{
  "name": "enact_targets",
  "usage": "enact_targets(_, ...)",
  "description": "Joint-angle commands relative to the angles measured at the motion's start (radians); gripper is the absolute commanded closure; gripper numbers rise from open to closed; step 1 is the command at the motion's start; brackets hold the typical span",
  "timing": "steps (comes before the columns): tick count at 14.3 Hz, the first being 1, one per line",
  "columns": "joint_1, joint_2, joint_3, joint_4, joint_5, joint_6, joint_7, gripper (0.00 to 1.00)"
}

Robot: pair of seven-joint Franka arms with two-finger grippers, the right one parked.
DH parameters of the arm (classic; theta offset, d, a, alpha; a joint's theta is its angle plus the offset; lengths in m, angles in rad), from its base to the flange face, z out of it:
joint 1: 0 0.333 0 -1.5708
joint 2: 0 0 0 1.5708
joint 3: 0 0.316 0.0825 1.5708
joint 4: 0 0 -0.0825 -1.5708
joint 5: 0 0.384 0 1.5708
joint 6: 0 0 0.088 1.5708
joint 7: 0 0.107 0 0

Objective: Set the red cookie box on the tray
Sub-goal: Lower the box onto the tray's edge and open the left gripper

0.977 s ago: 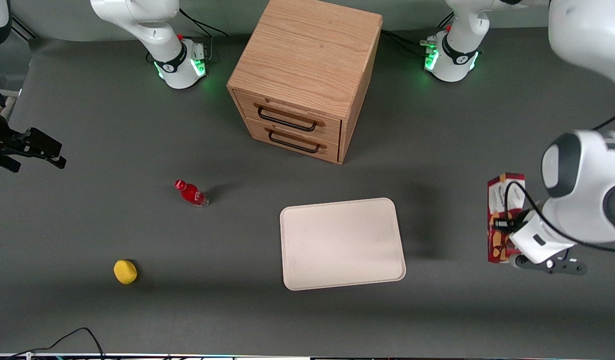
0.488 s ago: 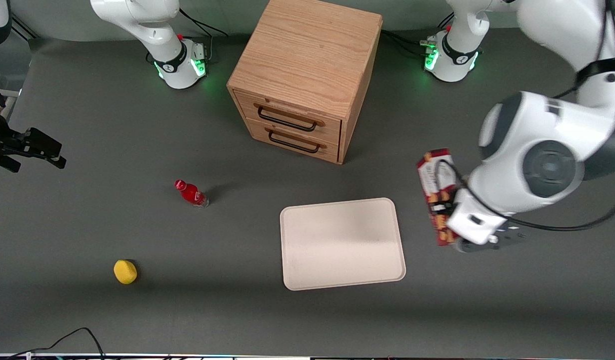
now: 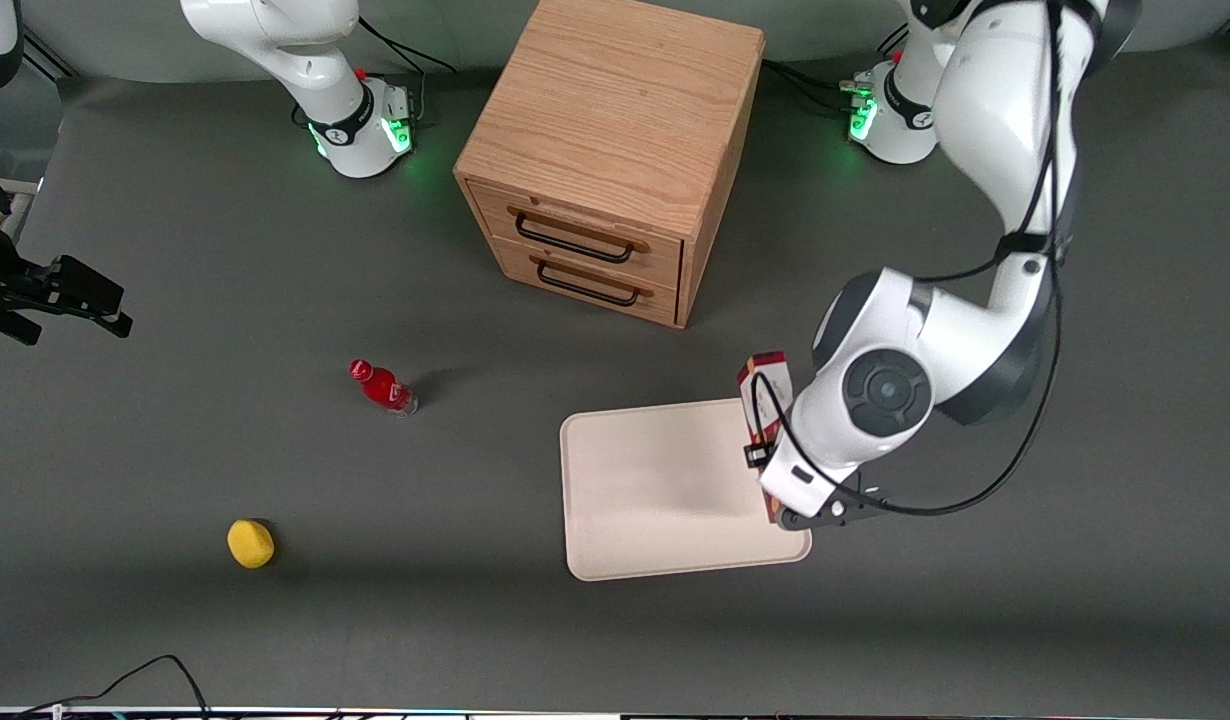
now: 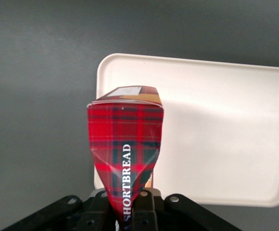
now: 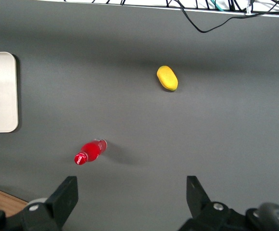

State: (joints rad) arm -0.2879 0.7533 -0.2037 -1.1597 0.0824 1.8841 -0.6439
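Note:
My left gripper (image 4: 128, 214) is shut on the red cookie box (image 4: 125, 154), a slim red tartan carton marked SHORTBREAD, pinched and creased where the fingers squeeze it. In the front view the red cookie box (image 3: 765, 395) hangs in the air over the tray's edge at the working arm's end, mostly hidden by the gripper (image 3: 775, 490) and wrist. The tray (image 3: 665, 490) is a wide cream-white rectangle with rounded corners, lying flat on the grey table with nothing on it. The tray (image 4: 226, 139) also shows beneath the held box in the left wrist view.
A wooden two-drawer cabinet (image 3: 605, 160) stands farther from the front camera than the tray. A small red bottle (image 3: 382, 387) and a yellow lemon-like object (image 3: 250, 543) lie toward the parked arm's end of the table.
The left arm has carried the red cookie box sideways from the working arm's end of the table to above the tray's edge. Nothing else has moved.

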Motion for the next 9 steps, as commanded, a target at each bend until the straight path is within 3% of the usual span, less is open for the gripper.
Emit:
enact_targets(1, -0.005, 0.041, 0.009, -0.017, 0.008, 0.082, 0.027, 1.00)
enact_targets(9, -0.022, 0.124, 0.009, -0.052, 0.059, 0.198, 0.027, 1.00)
